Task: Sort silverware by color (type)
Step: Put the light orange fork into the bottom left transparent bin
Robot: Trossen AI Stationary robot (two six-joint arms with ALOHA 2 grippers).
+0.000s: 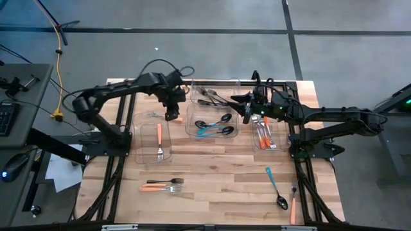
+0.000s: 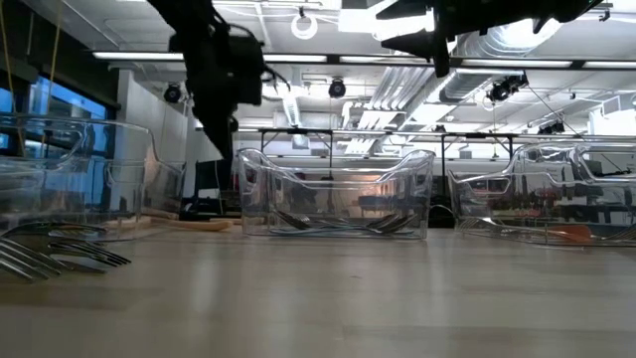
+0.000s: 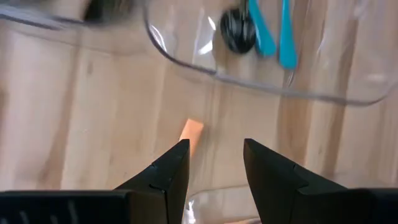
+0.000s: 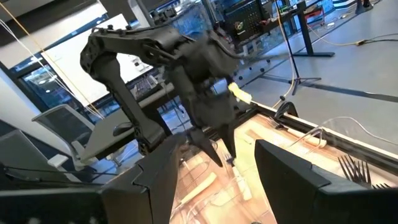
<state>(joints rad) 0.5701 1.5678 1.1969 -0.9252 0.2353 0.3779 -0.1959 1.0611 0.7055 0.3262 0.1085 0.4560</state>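
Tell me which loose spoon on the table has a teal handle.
The spoon near the table's front right corner, right of the orange-handled forks: its handle is teal, its bowl black. An orange-handled utensil lies beside it.

My left gripper (image 1: pixel 171 116) hangs above the table with its fingers (image 3: pixel 168 171) pointed down, jaws parted and nothing between them. My left arm reaches in from its base with the elbow bent. My right gripper (image 1: pixel 246 114) is held high, fingers (image 4: pixel 283 168) partly open and empty, facing across toward the left gripper. My right arm is folded back at the elbow, its forearm nearly level.
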